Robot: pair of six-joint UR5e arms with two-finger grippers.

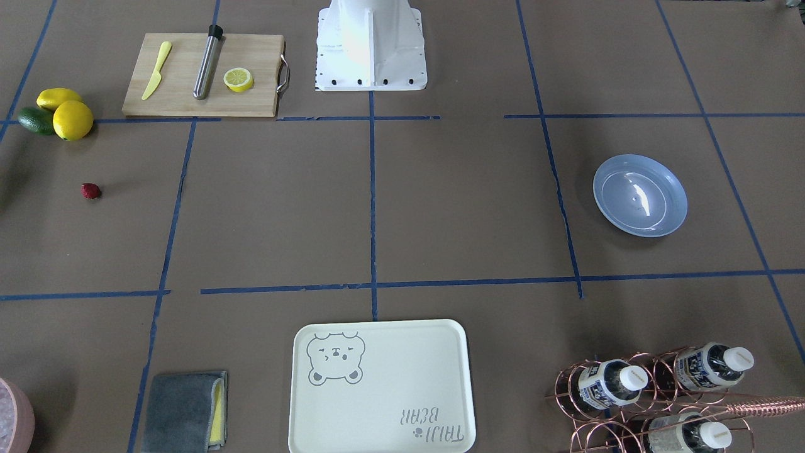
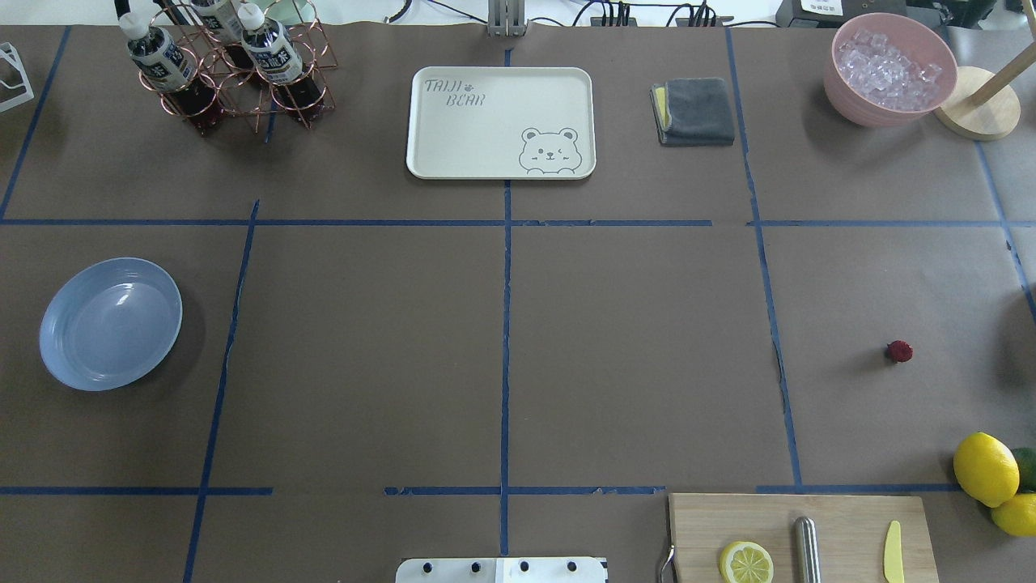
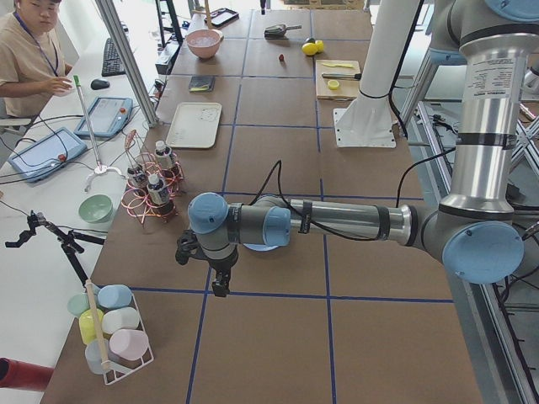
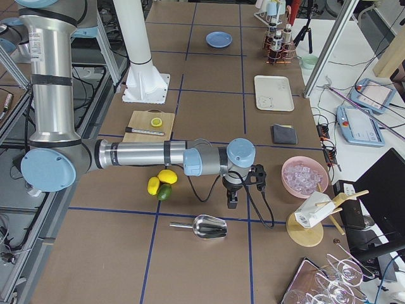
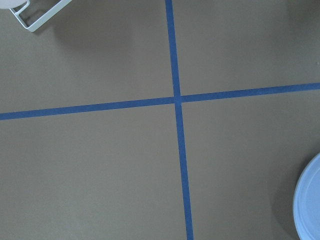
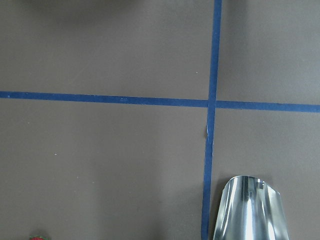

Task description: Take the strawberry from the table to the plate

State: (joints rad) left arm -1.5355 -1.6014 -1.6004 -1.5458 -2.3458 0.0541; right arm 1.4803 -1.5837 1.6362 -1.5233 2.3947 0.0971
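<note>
Taking the overhead view with the robot base [image 2: 502, 569] at 6 o'clock, the cutting board [image 2: 850, 518] lies nearest at 5 o'clock, carrying a lemon half [image 2: 746, 562], a metal rod [image 2: 806, 551] and a yellow knife [image 2: 893, 552]. Two lemons [image 2: 985, 468] and an avocado [image 2: 1026, 468] cluster at 4 o'clock. The strawberry [image 2: 899, 351] sits alone on the brown surface [image 2: 631, 356] at 3 o'clock. It is well apart from the plate [image 2: 110, 324], which lies bare at 9 o'clock. Farther off, the bear tray [image 2: 500, 121] lies at 12 o'clock, the bottle rack [image 2: 235, 73] at 11 and the ice bowl [image 2: 890, 69] at 1. The left arm [image 3: 337, 220] and right arm [image 4: 139, 154] show only in the side views, wrists pointing down. I cannot tell whether the left jaws or the right jaws are released or clenched.
</note>
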